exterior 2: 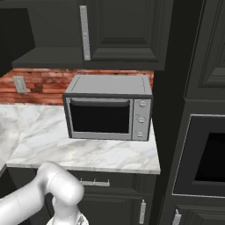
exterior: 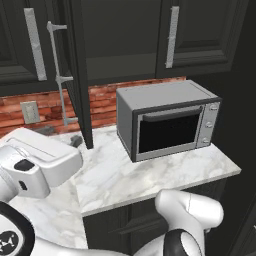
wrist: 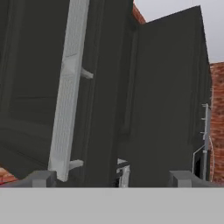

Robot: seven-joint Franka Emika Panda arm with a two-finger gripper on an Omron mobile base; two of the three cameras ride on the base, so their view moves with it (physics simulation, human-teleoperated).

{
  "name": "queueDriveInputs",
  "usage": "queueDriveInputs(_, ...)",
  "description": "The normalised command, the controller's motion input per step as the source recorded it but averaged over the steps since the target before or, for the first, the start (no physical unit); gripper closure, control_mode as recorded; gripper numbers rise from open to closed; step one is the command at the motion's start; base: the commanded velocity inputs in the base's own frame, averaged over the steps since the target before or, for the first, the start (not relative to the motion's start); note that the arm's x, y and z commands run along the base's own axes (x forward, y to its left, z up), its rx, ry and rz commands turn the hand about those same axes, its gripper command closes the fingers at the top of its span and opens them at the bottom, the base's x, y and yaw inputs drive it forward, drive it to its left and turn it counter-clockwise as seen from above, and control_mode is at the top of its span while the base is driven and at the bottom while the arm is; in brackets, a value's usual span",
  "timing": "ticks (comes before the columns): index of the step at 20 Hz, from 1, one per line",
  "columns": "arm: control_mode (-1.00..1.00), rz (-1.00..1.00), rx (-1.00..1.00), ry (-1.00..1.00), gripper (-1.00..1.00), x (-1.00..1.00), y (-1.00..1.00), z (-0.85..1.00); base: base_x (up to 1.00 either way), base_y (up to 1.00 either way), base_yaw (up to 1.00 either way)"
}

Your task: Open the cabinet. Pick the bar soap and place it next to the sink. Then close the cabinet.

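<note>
The cabinet (wrist: 39,100) runs along the wall above the counter (exterior: 125,175); in the hand view its raised-panel door and long brushed-silver handle (wrist: 65,92) fill the left half, close in front of the hand. In the left base view one black door (exterior: 79,75) stands swung out edge-on over the counter's back edge, its bar handle (exterior: 57,75) facing left. A grey toaster oven (exterior: 167,120) sits toward the counter's back right corner, against the brick wall (exterior: 102,102). The gripper (wrist: 111,179) has its jaws spread wide with nothing between them; its tips seem just short of the handle, though the angle makes that hard to judge.
</note>
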Motion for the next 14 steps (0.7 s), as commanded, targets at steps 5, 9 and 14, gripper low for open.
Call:
queueDriveInputs(5, -1.00, 0.00, -0.01, 0.17, -1.00, 0.34, 0.20, -0.19, 0.00, 0.00, 0.00)
queueDriveInputs(9, -1.00, 0.00, -0.01, 0.13, -1.00, 0.28, 0.13, -0.07, 0.00, 0.00, 0.00)
queueDriveInputs(14, -1.00, -0.06, 0.00, 0.00, -1.00, 0.24, 0.08, -0.02, 0.00, 0.00, 0.00)
